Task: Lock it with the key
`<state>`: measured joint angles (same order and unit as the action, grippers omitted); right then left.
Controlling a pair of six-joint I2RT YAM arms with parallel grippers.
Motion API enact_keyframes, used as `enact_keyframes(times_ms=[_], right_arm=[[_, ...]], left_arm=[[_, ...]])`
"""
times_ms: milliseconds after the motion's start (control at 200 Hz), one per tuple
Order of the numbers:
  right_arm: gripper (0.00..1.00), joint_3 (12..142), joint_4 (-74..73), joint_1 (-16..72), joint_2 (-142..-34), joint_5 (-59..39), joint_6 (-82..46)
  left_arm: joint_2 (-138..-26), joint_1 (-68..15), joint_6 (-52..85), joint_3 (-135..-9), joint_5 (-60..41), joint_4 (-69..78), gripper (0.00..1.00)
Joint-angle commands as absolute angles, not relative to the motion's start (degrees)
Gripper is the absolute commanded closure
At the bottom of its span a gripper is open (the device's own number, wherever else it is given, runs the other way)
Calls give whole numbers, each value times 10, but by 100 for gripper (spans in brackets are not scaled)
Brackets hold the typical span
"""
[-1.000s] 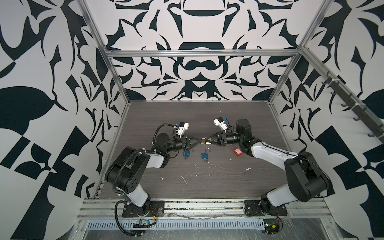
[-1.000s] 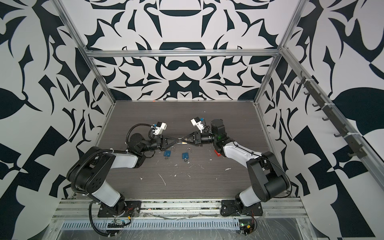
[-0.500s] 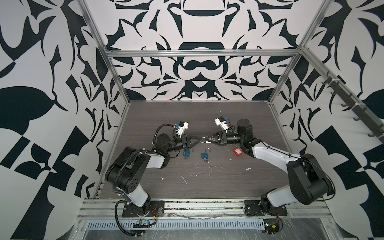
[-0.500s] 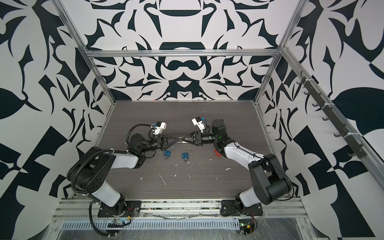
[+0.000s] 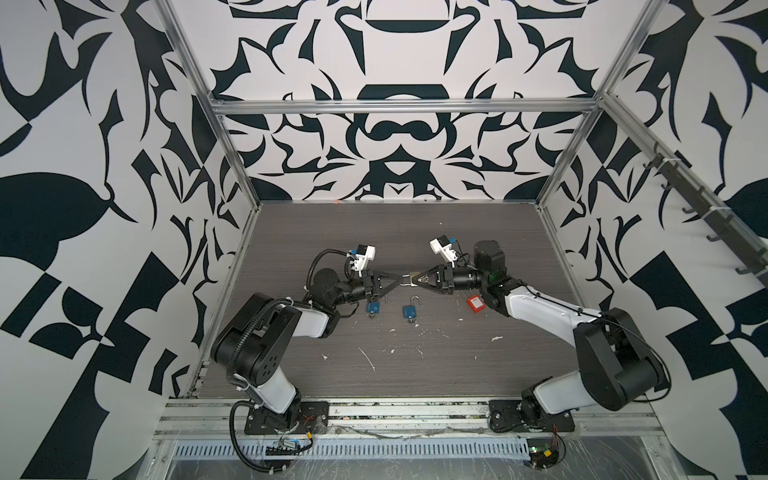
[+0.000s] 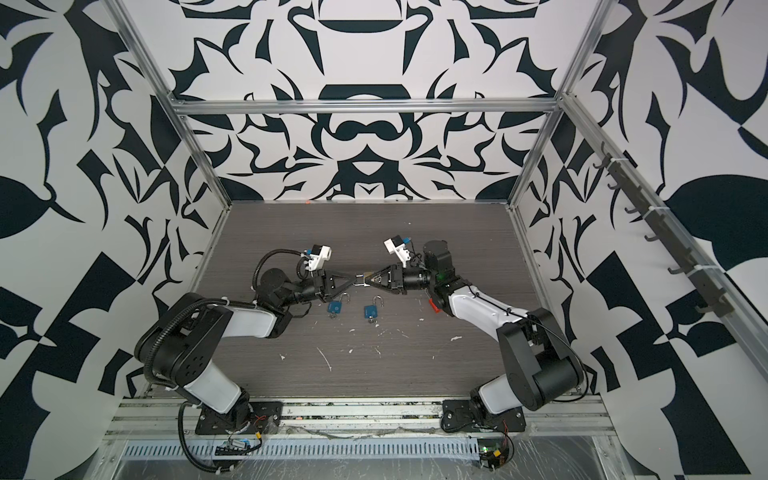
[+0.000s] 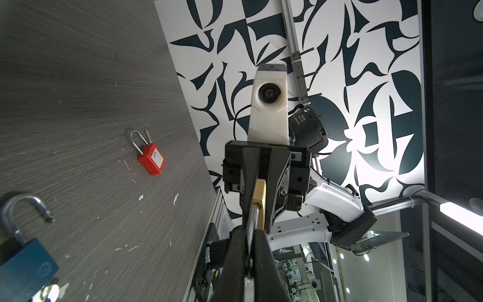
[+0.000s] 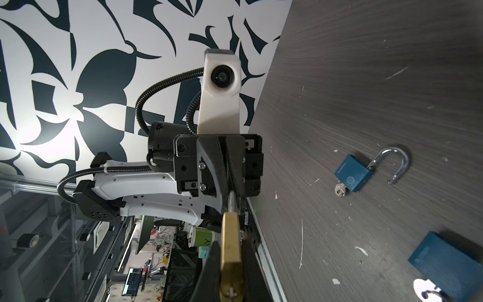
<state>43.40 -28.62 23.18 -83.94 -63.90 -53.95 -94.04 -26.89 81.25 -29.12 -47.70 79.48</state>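
A brass padlock [image 5: 411, 279] hangs in mid-air between the two arms, seen in both top views [image 6: 367, 277]. My right gripper [image 8: 230, 248] is shut on its brass body [image 8: 230, 243]. My left gripper [image 7: 251, 235] is shut on its silver shackle [image 7: 253, 222], which runs into the brass body [image 7: 260, 198]. In both top views the left gripper [image 5: 400, 282] and right gripper [image 5: 418, 281] meet tip to tip above the floor. A small metal stub shows at the body's end [image 8: 230, 290]; I cannot tell whether it is the key.
Two blue padlocks [image 5: 373, 308] [image 5: 409, 311] lie on the grey floor with open shackles and keys in them. A red padlock [image 5: 476, 303] lies under the right arm, also in the left wrist view [image 7: 152, 159]. White scuffs mark the floor.
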Motion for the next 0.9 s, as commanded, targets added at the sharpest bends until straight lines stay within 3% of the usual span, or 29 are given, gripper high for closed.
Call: enact_keyframes(times_ms=[0, 475, 895], right_arm=[[98, 438, -319, 225, -815, -645, -544], [100, 413, -462, 225, -842, -662, -624], [100, 426, -469, 240, -859, -662, -617]], left_arm=[[-944, -264, 815, -288, -470, 816, 100], [-939, -270, 810, -305, -482, 817, 100], [-952, -287, 819, -326, -493, 816, 100]])
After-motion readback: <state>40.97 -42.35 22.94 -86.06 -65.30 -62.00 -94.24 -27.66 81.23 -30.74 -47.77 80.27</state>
